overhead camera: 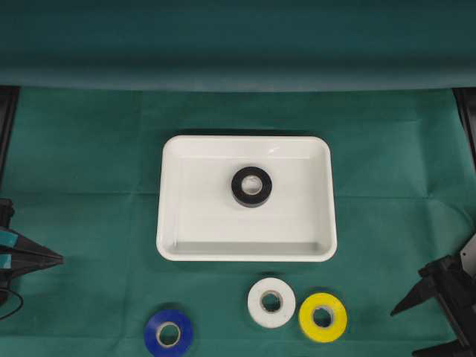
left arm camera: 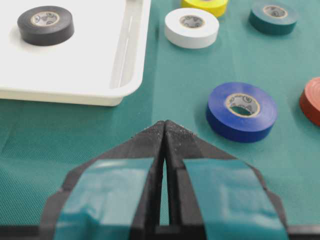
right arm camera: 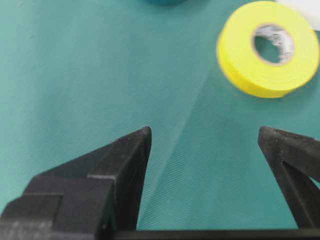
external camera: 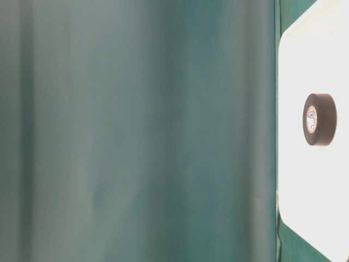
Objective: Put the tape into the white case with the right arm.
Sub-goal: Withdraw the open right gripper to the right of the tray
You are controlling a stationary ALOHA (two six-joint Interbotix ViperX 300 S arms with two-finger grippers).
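Note:
The white case (overhead camera: 172, 223) lies in the middle of the green cloth, with a black tape roll (overhead camera: 251, 186) flat inside it, also seen in the table-level view (external camera: 319, 119) and the left wrist view (left arm camera: 46, 25). In front of the case lie a white tape (overhead camera: 271, 302), a yellow tape (overhead camera: 323, 316) and a blue tape (overhead camera: 169, 334). My right gripper (overhead camera: 405, 332) sits low at the right edge, open, with only bare cloth between its fingers (right arm camera: 203, 132); the yellow tape (right arm camera: 267, 47) lies ahead of it, apart. My left gripper (left arm camera: 165, 125) is shut and empty at the left edge (overhead camera: 56, 259).
The left wrist view also shows a dark green tape (left arm camera: 273, 16) and part of a red tape (left arm camera: 312, 100) beyond the blue tape (left arm camera: 241, 111). A green backdrop rises behind the case (overhead camera: 238, 44). Black frame parts stand at both far sides.

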